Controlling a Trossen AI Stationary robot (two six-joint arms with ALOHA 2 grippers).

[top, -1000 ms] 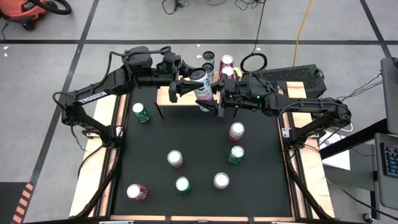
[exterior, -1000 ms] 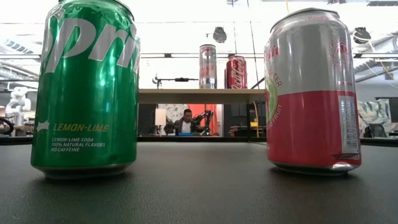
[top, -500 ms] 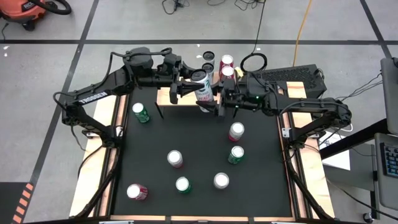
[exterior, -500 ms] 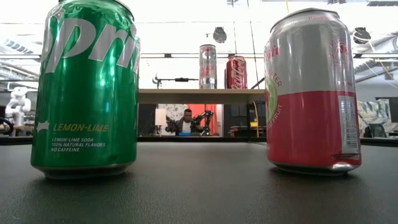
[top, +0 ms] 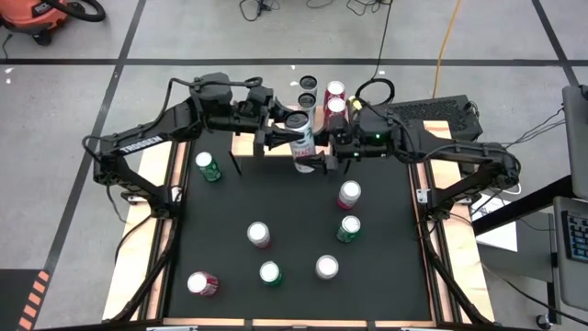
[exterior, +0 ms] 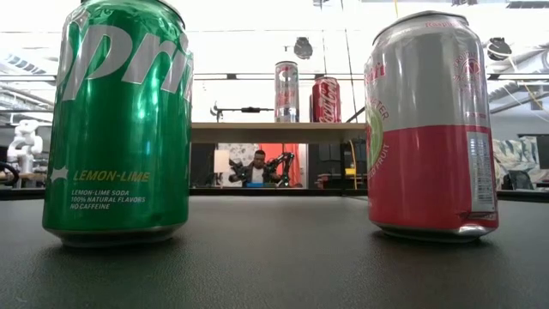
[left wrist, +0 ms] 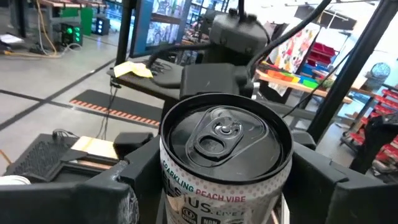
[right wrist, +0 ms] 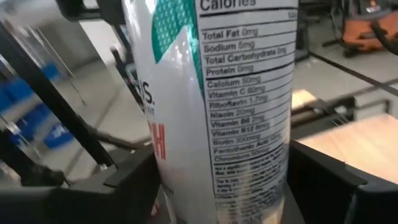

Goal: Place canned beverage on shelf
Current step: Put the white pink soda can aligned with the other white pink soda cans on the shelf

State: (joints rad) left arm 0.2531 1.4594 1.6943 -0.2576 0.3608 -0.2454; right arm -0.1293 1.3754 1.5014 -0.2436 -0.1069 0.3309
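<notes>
Can point(top: 300, 140) over shelf point(top: 246, 143) front edge (between pincers).

From overhead you look straight down on the whole table point(top: 294, 230) and both arms. Your low camera sits at tabletop height, facing level across to the shelf point(exterior: 274, 132), which the overhead also shows. Each wrist camera sits close against the same tall can point(left wrist: 225, 162) from opposite sides.
</notes>
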